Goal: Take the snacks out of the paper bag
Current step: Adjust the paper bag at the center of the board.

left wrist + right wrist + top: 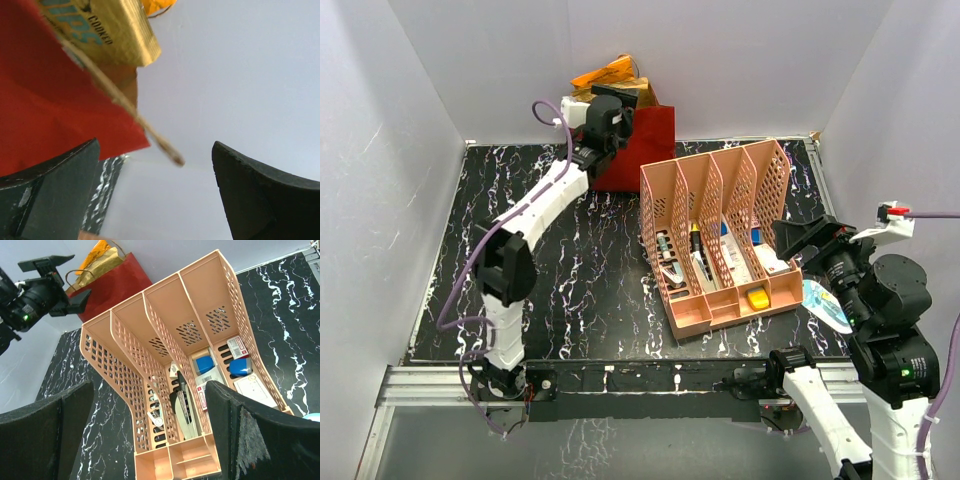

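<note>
Bag [652, 140]: red paper, standing upright at the back of the table [570, 290], against the rear wall, just behind the organiser's far left corner.
Snacks in bag: an orange packet [603, 72] and a gold packet [636, 90] stick out of the top; the gold one shows teal lettering in the left wrist view [100, 25].
Snack outside: a teal packet [823, 303] lies on the table right of the organiser, beside the right arm.
Handle [125, 102]: a brown cord runs slanting across the gap between the left fingers; contact cannot be told.
Left gripper [615, 105]: up at the bag's top left edge, jaws spread wide, nothing gripped; one finger [65, 185] sits in front of the red wall.
Right gripper [150, 387]: raised over the near right end of the organiser, jaws fully apart, holding nothing.
Organiser [720, 180]: pink mesh, mid-table, its slots holding pens and small boxes.
</note>
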Tool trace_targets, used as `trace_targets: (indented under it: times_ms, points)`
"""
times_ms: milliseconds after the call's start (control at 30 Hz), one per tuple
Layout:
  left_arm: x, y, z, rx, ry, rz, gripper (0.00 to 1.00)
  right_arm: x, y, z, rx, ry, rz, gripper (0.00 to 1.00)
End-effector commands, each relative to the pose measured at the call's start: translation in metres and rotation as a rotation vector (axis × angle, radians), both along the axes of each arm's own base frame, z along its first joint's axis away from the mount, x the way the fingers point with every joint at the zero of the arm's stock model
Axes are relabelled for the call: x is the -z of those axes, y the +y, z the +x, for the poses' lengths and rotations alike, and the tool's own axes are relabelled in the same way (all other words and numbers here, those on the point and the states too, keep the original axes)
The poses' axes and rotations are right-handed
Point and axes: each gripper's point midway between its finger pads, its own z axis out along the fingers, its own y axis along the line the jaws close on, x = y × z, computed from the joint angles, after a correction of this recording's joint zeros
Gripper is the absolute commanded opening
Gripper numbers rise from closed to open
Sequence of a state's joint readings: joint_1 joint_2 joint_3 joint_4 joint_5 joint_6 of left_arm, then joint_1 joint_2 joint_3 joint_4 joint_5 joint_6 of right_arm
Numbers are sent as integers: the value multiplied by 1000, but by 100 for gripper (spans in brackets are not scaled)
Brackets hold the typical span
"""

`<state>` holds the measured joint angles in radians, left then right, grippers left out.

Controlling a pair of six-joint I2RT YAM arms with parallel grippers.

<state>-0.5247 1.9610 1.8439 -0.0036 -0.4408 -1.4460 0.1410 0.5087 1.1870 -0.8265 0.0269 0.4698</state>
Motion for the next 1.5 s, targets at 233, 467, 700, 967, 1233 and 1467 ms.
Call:
trace_targets:
  times_ms: [233,467,700,967,1233,1467]
  points:
    - [-26,50,37,-209,37,-95,54,-41,-3,7,18,-103,2,98]
    - [-56,65,32,-76,-50,-95,0,-38,16,24,-83,-104,-14,98]
    - [-78,149,-39,-82,-126,69,0,-24,57,69,-314,-11,-79,98]
    - [-68,249,-141,-173,-39,321,0,-38,103,125,-527,-16,-66,98]
    - [-28,272,-227,-167,151,535,0,-59,211,149,-663,-75,-55,98]
    - [-5,280,-273,-136,208,634,0,-46,307,150,-790,-92,-79,98]
